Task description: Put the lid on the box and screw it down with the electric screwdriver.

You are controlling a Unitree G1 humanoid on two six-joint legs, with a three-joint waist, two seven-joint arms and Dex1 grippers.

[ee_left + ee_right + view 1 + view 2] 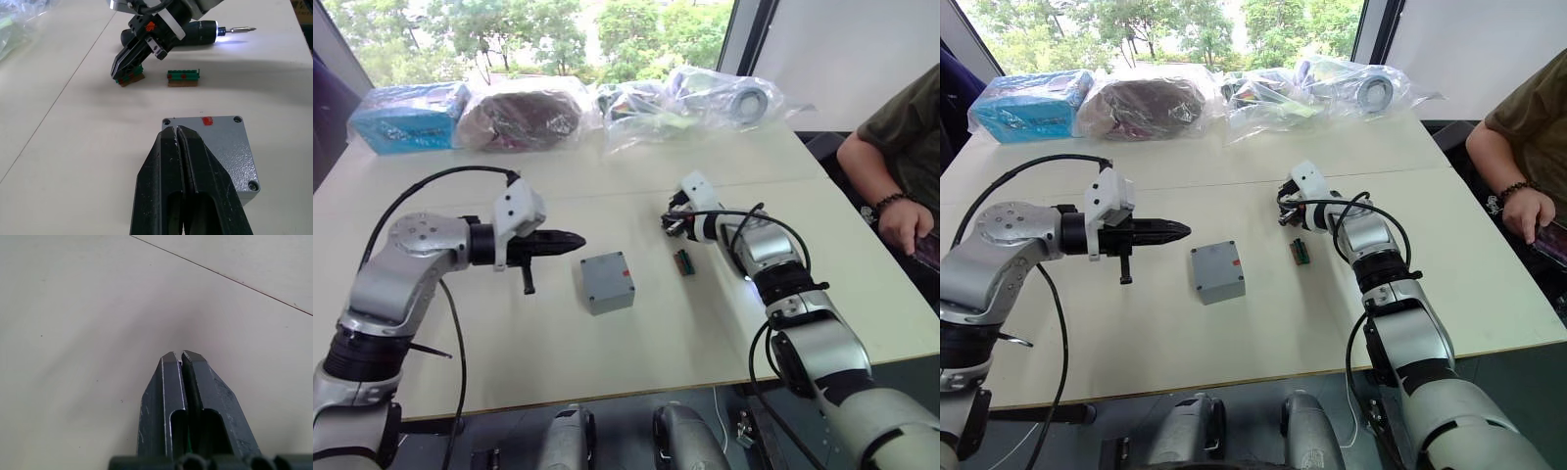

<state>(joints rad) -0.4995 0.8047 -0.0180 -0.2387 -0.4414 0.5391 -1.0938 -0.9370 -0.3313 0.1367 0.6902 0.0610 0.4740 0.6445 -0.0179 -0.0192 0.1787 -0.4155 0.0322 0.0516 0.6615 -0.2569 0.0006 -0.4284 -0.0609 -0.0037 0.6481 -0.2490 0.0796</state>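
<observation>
Hovering well above the table point(509, 333) on the left, just beside the box: left gripper point(578, 238), fingers pressed together, nothing held.

Sitting next, mid-table and apart from both arms: the box point(610, 298), with the lid point(210, 147) apparently already seated on top, corner holes showing and a small red mark near one edge. Probably stiff, light plastic, so likely to skate on the smooth tabletop under a sideways push. Best steadied by pinching two opposite side walls, or by pressing straight down on the lid.

Lying to its right: a green circuit piece point(683, 260), then a second green piece point(129, 77) right at the tips of the right gripper point(117, 72). Fingers closed there too; cannot tell whether anything is pinched.

Resting just beyond that gripper: the electric screwdriver point(200, 33), tip light on, thin bit pointing away. Looks rigid, smooth and round, so apt to roll or twist in a loose hold. Better gripped around mid-barrel, well clear of the bit, firmly enough to resist the torque.

Waiting at the far right edge: a person's hand point(906, 223).
</observation>
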